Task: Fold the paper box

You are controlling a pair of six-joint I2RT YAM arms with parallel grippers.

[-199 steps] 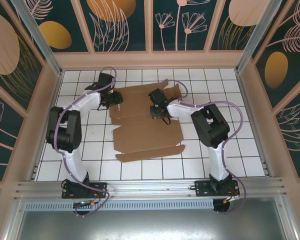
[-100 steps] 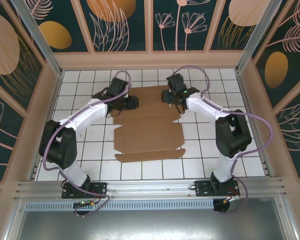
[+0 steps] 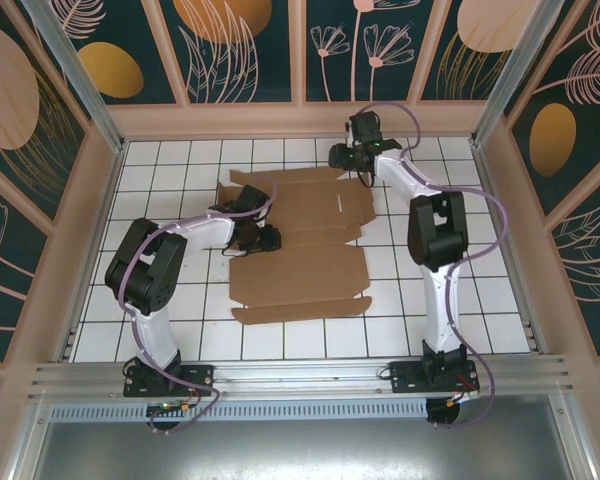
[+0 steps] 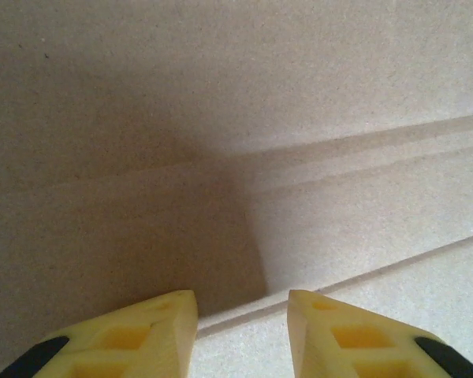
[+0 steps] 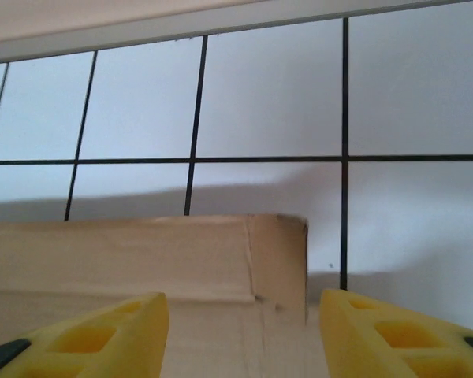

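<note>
The paper box [image 3: 300,270] lies flat on the counter [image 3: 180,300]. The right gripper [image 3: 337,160], jaws apart, sits nearest its 12 o'clock edge. The left gripper [image 3: 268,240], also apart, is down at 9 o'clock.

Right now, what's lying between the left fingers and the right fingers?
The paper box itself: its flat brown cardboard spans the stretch from the left fingers to the right fingers, with nothing else on it, as the top view shows.
</note>
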